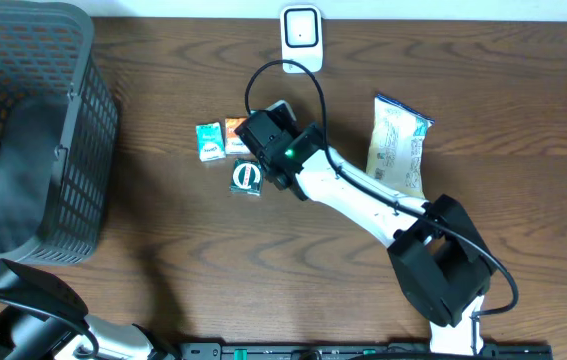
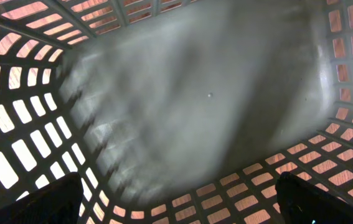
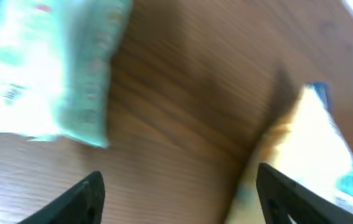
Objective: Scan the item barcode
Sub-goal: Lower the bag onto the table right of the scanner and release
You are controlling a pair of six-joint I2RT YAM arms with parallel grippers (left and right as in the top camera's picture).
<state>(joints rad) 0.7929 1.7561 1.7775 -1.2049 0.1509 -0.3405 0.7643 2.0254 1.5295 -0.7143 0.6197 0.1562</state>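
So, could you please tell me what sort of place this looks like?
Probably a mock shop checkout on a wooden table: a white scanner, a grey shopping basket, and small packets of goods.

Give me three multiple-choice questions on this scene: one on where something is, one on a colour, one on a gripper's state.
1. Where is the left gripper? A) inside the basket B) outside it, to its right C) outside it, behind it
2. What colour is the packet just left of the orange packet? A) red B) green C) black
3. The right gripper is: A) shut on a packet B) shut, empty C) open, empty

Answers: 1 A, its camera shows basket mesh all round; 2 B, the overhead view shows a green-and-white wrapper; 3 C, jaws apart with bare table between.
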